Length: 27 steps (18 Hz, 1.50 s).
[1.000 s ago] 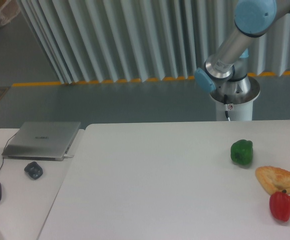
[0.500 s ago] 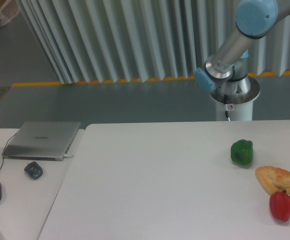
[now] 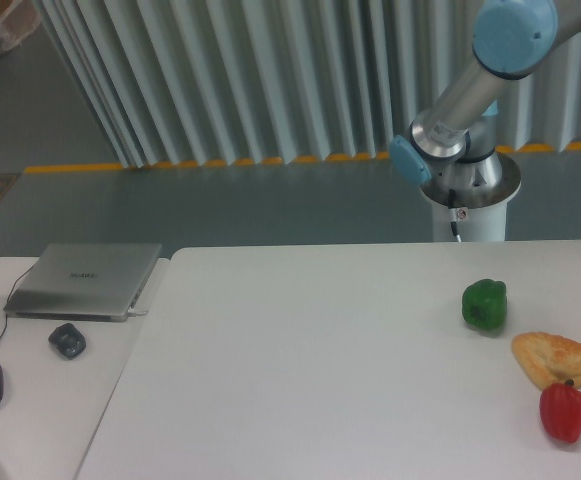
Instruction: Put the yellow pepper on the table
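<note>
On the counter (image 3: 320, 360) we find only the green pepper (image 3: 485, 304), pastry (image 3: 560, 358) and red pepper (image 3: 564, 411) toward 3 o'clock; the yellow pepper and claw are out of view, so its smooth, light, firm handling is presumed.

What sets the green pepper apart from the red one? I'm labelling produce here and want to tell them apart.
The green bell pepper is green; the red bell pepper is red. The green one looks squat and blocky, the red one taller and tapering downward. The green one sits farther back on the table, clear of the pastry; the red one sits nearer the camera, right against the pastry's front edge. Both are glossy and rest on the white tabletop.
</note>
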Each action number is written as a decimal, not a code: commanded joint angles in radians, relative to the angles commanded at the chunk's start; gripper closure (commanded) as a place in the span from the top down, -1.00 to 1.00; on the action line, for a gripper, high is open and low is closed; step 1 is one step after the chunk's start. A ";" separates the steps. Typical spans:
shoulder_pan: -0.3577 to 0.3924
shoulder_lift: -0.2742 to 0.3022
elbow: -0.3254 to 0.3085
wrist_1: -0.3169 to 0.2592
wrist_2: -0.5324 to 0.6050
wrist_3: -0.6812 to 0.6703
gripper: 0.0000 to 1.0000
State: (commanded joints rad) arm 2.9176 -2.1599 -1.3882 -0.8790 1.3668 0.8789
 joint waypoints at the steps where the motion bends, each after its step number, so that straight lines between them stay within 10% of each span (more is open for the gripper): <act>1: -0.006 0.006 -0.005 0.000 0.000 -0.004 -0.47; 9: 0.009 0.034 -0.002 -0.014 -0.041 0.002 -0.53; 15: 0.015 0.121 0.028 -0.251 -0.043 0.211 -0.53; 27: -0.129 0.218 0.017 -0.505 0.125 0.440 -0.53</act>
State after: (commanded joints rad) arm 2.7890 -1.9421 -1.3713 -1.3836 1.4921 1.3192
